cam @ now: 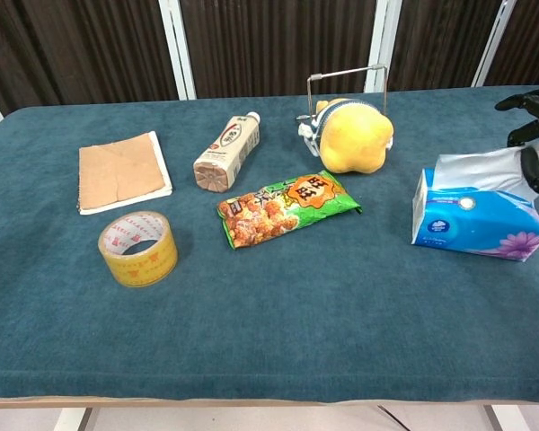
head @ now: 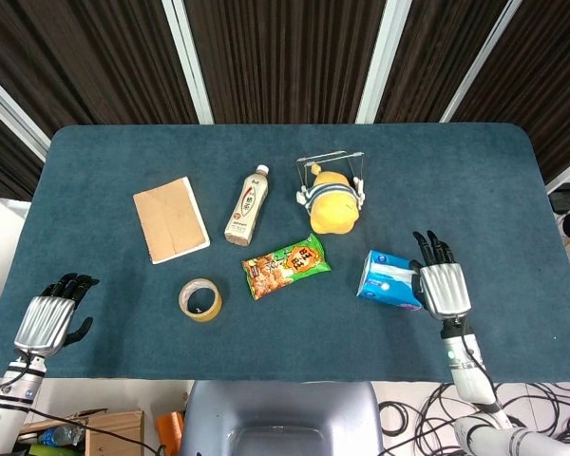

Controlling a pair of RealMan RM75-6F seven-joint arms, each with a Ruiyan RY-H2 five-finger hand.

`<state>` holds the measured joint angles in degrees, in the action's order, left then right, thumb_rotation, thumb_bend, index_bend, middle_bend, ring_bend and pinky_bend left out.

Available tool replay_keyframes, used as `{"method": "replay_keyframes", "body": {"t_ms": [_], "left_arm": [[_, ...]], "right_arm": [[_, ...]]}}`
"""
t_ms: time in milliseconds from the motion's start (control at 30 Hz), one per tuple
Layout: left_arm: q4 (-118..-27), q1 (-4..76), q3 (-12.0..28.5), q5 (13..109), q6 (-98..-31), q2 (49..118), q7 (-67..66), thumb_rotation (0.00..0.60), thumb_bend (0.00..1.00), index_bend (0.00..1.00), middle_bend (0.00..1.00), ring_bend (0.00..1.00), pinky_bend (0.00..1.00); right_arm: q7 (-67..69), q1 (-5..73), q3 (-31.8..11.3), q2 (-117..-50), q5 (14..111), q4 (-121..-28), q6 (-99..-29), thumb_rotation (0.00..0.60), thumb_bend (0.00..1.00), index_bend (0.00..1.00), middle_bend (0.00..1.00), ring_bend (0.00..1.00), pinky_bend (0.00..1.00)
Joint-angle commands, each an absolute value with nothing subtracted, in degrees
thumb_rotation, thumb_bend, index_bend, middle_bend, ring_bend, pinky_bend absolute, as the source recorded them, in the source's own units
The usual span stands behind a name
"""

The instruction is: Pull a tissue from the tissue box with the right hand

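- While my right robot hand [head: 441,285] sits at the right end of the blue cardboard tissue box [head: 389,279], its dark fingers [cam: 529,137] pinch the white tissue [cam: 481,170] that stands up out of the box's top opening.
- From the chest view, that tissue is raised above the box top in a crumpled sheet, its right edge meeting my fingers at the frame's edge; most of the robot hand is cut off there.
- From the head view, the silver back of my right robot hand faces up, with the fingers pointing toward the far side of the dark blue felt surface [head: 437,180].
- The tissue box lies on its long side near the right front part of the surface, with a purple flower print on its front face.
- My left robot hand [head: 49,315] rests at the front left corner of the surface, holding nothing, its dark fingers loosely curved and slightly apart.
- A yellow plush toy [head: 331,201] with a wire frame over it sits behind and to the left of the tissue box, apart from it.
- A green snack packet [head: 286,266] lies between the tissue box and a roll of yellowish clear tape [head: 199,299].
- A beige drink bottle [head: 248,205] lies on its side, just behind the snack packet.
- A brown-covered notebook [head: 170,218] lies flat to the left of the bottle, well apart from the tape roll in front of it.
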<state>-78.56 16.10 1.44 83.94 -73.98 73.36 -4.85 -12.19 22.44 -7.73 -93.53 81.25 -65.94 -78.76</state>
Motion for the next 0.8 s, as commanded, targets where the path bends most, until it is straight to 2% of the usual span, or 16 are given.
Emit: {"method": "replay_keyframes", "body": {"t_ms": [33,200,400,667,800], "left_arm": [[-78.5,16.1,1.4,83.8,-73.8,73.4,-4.9,0.6,0.35,0.25,0.23,0.16,0.34],[-78.6,16.2,1.4,83.8,-73.5,73.3,-4.8,0.6,0.35,0.25,0.23,0.16,0.34],[-78.6,16.3,1.4,83.9,-73.3,73.3,-4.8,0.6,0.35,0.25,0.23,0.16,0.34],[-78.8,16.2,1.3,84.1,-73.5,73.3,-5.1,0.6,0.35,0.25,0.23,0.16,0.34],[-78.9,16.2,1.2,84.2,-73.5,73.4,-5.3,0.6,0.35,0.25,0.23,0.16,0.34]], "right_arm": [[-10.9,22.1,-8.0,-94.3,82.5,-64.4,-80.6,0.6,0.68,0.81,0.15,0.03,0.18],[-10.1,21.6,-9.2,-94.1,83.5,-63.5,-84.1,0.6,0.68,0.81,0.15,0.03,0.18],[-8.2,20.7,-11.5,-91.0,84.0,-67.5,-88.1,0.6,0.68,0.81,0.15,0.03,0.18],[-7.2,17.0,-13.6,-83.8,85.4,-76.6,-95.7,0.6,0.69,0.81,0.15,0.03,0.18],[-8.1,14.3,-13.5,-80.1,84.6,-79.3,-97.3,0.6,0.69,0.81,0.15,0.03,0.18]]}}
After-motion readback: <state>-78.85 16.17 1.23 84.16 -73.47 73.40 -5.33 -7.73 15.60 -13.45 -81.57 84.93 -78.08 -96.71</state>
